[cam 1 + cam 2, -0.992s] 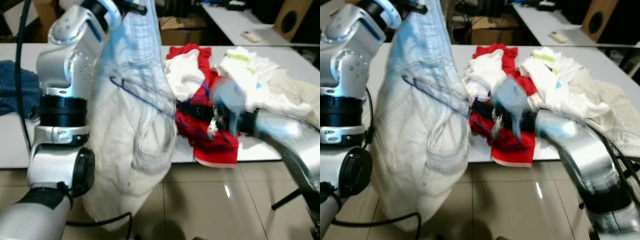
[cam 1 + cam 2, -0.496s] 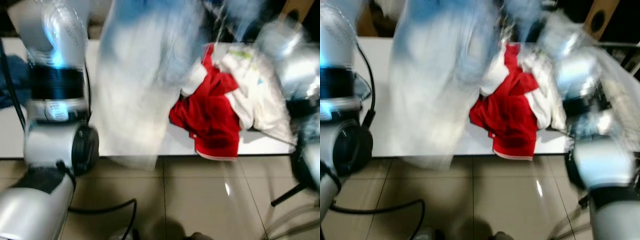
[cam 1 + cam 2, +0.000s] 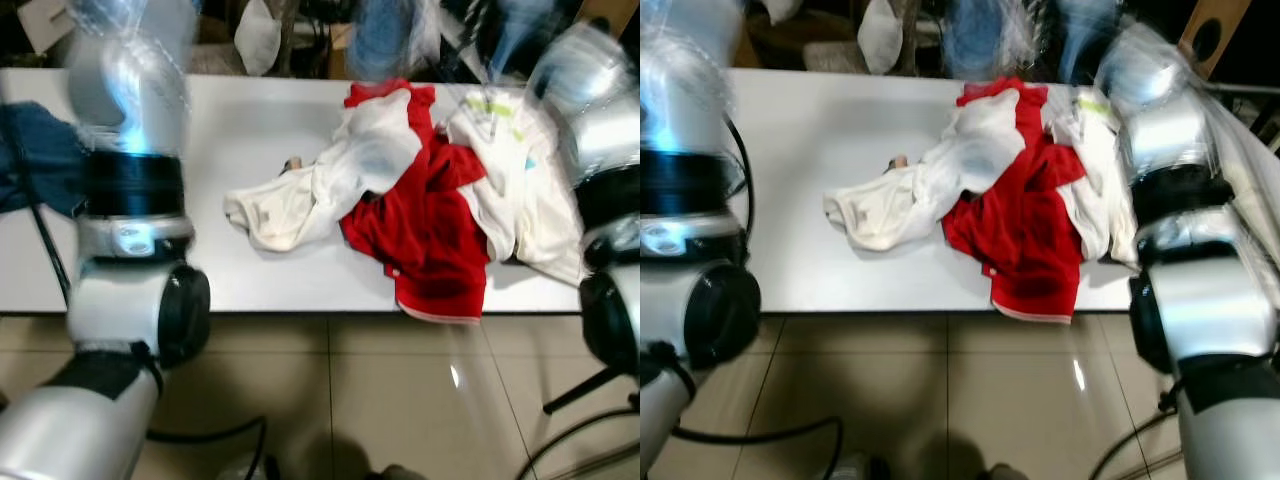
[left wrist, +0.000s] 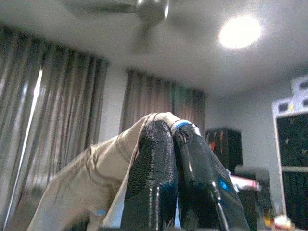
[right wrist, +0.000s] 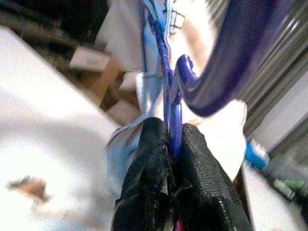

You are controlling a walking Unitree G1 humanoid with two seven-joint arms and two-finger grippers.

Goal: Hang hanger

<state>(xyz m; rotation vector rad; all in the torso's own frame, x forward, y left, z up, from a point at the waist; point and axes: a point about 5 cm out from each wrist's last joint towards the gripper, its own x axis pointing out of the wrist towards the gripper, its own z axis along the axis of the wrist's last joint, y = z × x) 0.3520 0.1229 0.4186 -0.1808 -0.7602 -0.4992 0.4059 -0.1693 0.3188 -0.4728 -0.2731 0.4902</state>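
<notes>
In the right wrist view my right gripper (image 5: 171,127) is shut on the thin blue wire of a hanger (image 5: 166,72). The hanger's thick blue hook (image 5: 226,57) curves just above the fingers, and pale cloth (image 5: 144,91) hangs on the wire. My left gripper (image 4: 171,130) points up at the ceiling and is shut on a fold of cream cloth (image 4: 96,178). In the eye views both silver arms, left (image 3: 130,150) and right (image 3: 610,150), rise blurred past the picture's top edge, with a pale-blue blur (image 3: 395,35) between them.
A white table (image 3: 250,130) stands before me with a red garment (image 3: 430,230), a cream garment (image 3: 300,200), a white heap (image 3: 520,190) and blue denim (image 3: 35,155) at its left end. Tiled floor (image 3: 380,400) lies below. A ceiling fan (image 4: 144,9) hangs overhead.
The big white garment and its hanger, which hung in front of the table, have been lifted up out of the eye views. Both arms have swung upward.
</notes>
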